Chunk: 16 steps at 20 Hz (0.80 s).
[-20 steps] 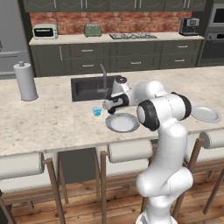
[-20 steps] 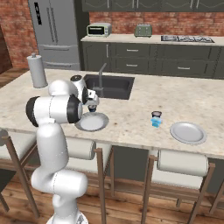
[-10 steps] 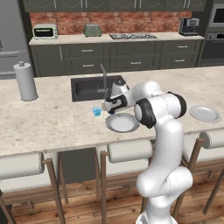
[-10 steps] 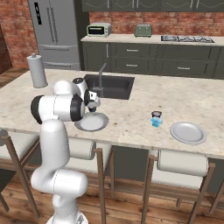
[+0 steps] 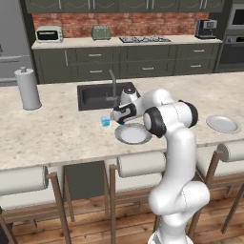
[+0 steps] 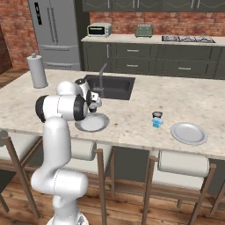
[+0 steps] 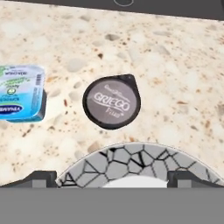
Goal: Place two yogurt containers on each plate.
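1. Over the middle of the bench (image 5: 57,133), just this side of the sink (image 5: 100,95), the hand (image 7: 112,179) hangs looking straight down, its two fingertips spread wide with nothing between them.
2. Below it stands a dark Greek yogurt cup (image 7: 111,101), lid up, just beyond the rim of the near plate (image 7: 127,164); a judgement: the hand is lined up to pick this cup.
3. A blue yogurt cup (image 7: 21,92) sits just left of it, apart, so each can be gripped alone.
4. Far right, two more cups (image 6: 157,119) stand beside the second plate (image 6: 189,133), one pair per plate.
5. Both plates look bare.
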### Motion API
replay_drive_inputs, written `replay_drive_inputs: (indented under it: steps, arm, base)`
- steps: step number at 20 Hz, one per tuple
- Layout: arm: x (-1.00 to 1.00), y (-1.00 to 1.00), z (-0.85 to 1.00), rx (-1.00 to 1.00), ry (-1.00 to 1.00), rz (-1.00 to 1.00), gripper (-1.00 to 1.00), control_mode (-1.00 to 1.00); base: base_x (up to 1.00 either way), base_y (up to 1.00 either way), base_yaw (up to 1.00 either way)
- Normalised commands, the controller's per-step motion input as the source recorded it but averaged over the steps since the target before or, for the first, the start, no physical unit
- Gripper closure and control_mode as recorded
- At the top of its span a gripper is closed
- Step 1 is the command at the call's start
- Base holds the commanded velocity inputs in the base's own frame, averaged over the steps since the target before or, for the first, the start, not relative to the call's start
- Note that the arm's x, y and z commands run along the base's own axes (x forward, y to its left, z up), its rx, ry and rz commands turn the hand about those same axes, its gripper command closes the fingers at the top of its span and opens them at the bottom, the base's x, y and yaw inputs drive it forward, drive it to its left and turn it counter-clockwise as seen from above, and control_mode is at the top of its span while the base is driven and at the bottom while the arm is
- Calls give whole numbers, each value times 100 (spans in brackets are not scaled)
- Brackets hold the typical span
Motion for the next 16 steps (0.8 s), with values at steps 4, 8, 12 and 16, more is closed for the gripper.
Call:
replay_drive_inputs:
  steps: [4, 8, 12, 16]
  arm:
    - [18, 0, -10, 1, 0, 0, -100, -100]
    - [24, 0, -14, 0, 0, 0, -100, -100]
    - [23, 0, -12, 1, 0, 0, -100, -100]
    - [17, 0, -15, 2, 0, 0, -100, -100]
  base:
    - [0, 0, 0]
    - [0, 0, 0]
    - [0, 0, 0]
    - [0, 0, 0]
